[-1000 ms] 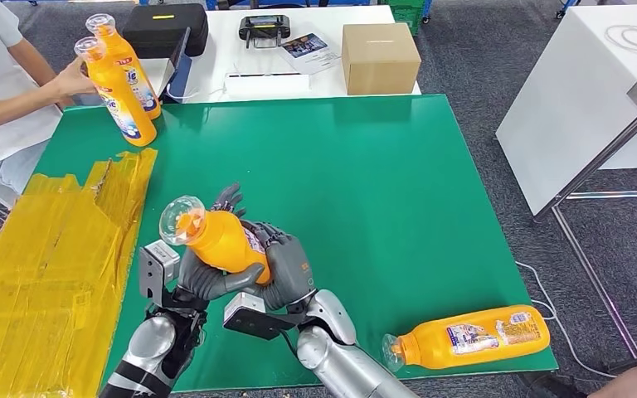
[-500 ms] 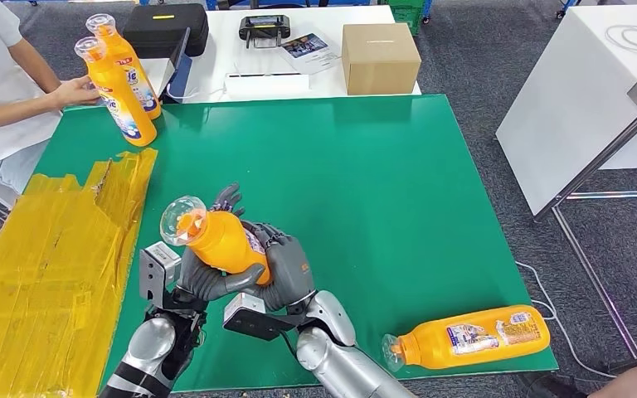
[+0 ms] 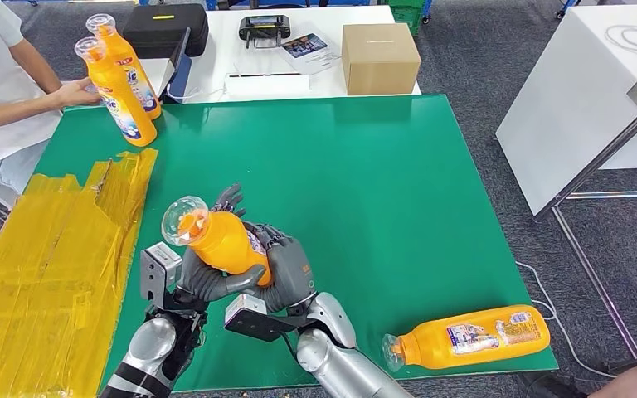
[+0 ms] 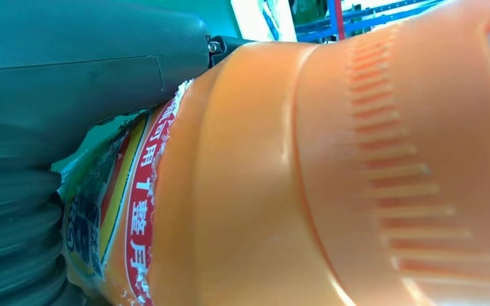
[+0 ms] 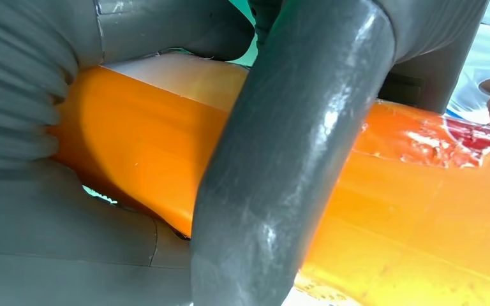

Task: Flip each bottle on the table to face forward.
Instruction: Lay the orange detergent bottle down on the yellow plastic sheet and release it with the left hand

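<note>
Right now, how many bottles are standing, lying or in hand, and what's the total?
Standing: 2, at the far left corner by the person
Lying: 1, near the front right edge
In hand: 1, gripped by both the left hand and the right hand
Total: 4 bottles

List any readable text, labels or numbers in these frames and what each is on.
"可用十整月": roughly how the red strip on the label of the held orange plastic bottle reads in the left wrist view; smeared, low confidence.
Standing orange bottles at the far left of the green mat: large blue lettering, too small to read.
Lying orange bottle near the mat's front edge: label print illegible.
Printed leaflet on the white table: unreadable.
Brown cardboard box: no visible text.
</note>
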